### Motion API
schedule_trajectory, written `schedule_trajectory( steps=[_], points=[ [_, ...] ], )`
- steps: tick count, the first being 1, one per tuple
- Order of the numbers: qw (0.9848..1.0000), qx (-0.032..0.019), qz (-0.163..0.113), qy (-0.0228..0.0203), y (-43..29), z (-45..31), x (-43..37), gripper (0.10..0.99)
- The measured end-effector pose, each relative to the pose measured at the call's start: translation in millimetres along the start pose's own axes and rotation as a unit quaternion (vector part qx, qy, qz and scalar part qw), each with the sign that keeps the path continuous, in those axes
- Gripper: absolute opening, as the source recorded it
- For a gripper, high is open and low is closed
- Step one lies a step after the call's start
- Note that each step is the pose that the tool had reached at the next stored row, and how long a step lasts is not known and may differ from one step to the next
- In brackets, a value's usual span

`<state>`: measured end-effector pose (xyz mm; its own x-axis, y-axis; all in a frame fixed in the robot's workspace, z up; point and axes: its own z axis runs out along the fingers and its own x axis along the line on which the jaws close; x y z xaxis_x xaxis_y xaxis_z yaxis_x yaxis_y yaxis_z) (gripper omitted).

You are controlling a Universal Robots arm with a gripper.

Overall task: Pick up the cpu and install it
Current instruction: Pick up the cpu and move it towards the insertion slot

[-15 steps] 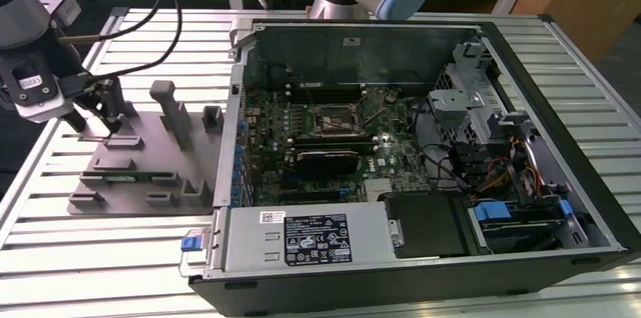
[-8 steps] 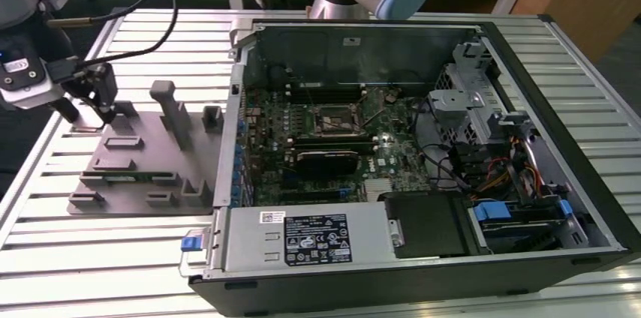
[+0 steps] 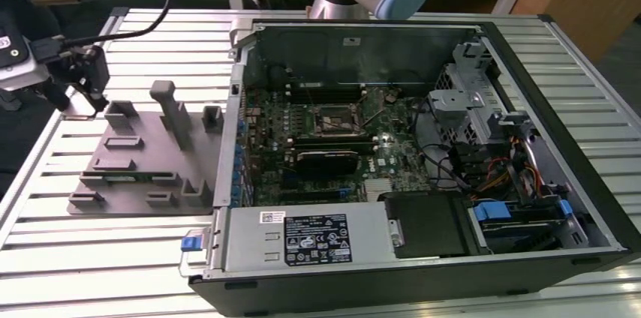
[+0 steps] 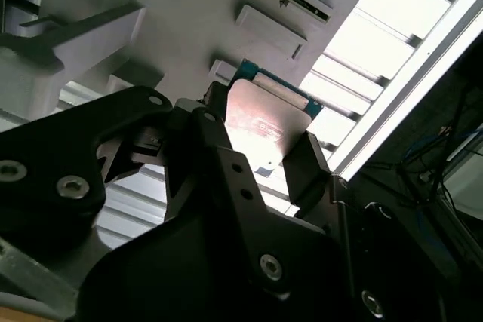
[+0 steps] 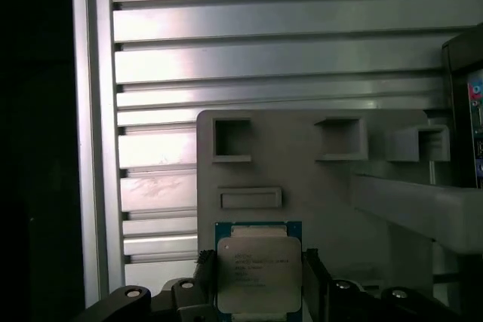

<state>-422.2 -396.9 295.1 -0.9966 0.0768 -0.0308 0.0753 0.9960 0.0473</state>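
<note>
Currently the pick-up step appears complete: in both wrist views the gripper (image 4: 263,133) has its jaws closed on two opposite edges of the cpu (image 5: 258,268), holding it flat near the grey fixture tray (image 5: 302,179) on the slatted table (image 5: 264,58). The cpu shows a bright silver-grey lid with faint print and a thin blue-green border. Further off, at the exterior view's right, the open computer case (image 3: 401,40) exposes the motherboard socket (image 3: 334,119). By judgement, installation calls for a level hold and exact alignment over that socket.
</note>
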Motion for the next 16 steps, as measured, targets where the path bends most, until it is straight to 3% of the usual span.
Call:
schedule_trajectory(
  steps=[16],
  points=[
    [1.0,-0.0002,0.0,-0.0024,2.7,-50.0,-1.5,0.541]
  ],
)
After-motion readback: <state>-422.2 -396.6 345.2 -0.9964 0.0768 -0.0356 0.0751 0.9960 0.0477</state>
